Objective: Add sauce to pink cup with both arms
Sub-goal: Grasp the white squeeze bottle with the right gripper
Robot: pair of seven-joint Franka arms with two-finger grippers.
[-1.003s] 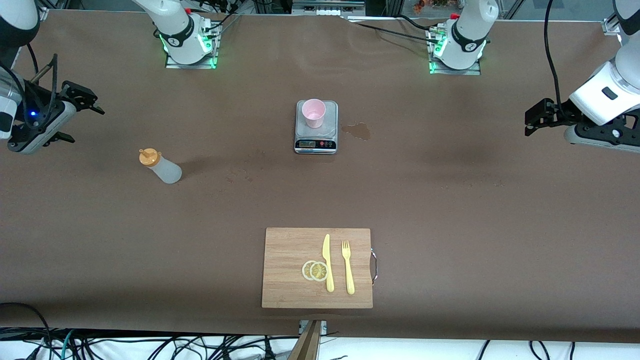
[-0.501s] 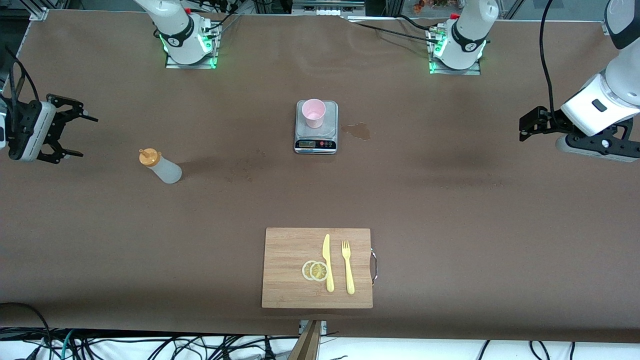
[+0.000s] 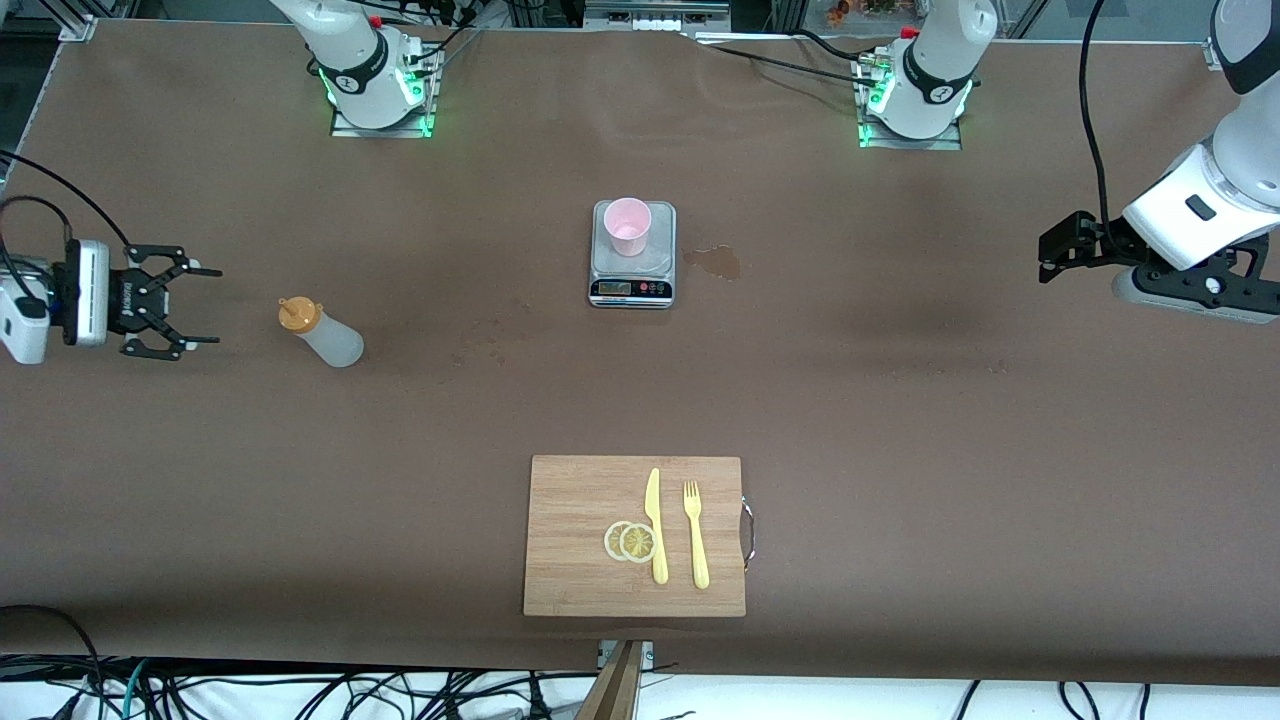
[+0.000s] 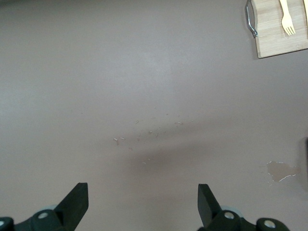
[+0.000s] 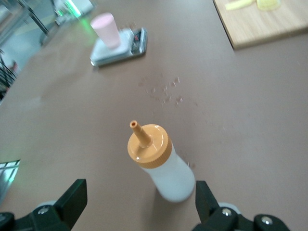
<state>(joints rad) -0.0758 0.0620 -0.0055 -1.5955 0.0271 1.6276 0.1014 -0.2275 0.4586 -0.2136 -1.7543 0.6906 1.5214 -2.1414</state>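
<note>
The sauce bottle (image 3: 322, 334), whitish with an orange nozzle cap, stands upright on the table toward the right arm's end; it also shows in the right wrist view (image 5: 161, 166). The pink cup (image 3: 627, 226) stands on a small kitchen scale (image 3: 632, 282) at mid-table, and shows in the right wrist view (image 5: 106, 29). My right gripper (image 3: 200, 306) is open and empty, higher than the bottle and a short gap from it, fingers pointing at it. My left gripper (image 3: 1048, 255) is open and empty, up over the table's left-arm end; its fingers (image 4: 77, 202) show over bare table.
A wooden cutting board (image 3: 580, 540) with a yellow knife (image 3: 655, 525), a yellow fork (image 3: 695, 533) and lemon slices (image 3: 630, 541) lies nearer the front camera. A wet stain (image 3: 715, 261) marks the table beside the scale.
My right gripper has come down and moved toward the bottle, tilting to about halfway between straight down and level. My left gripper has barely moved. Bottle and cup have not moved.
</note>
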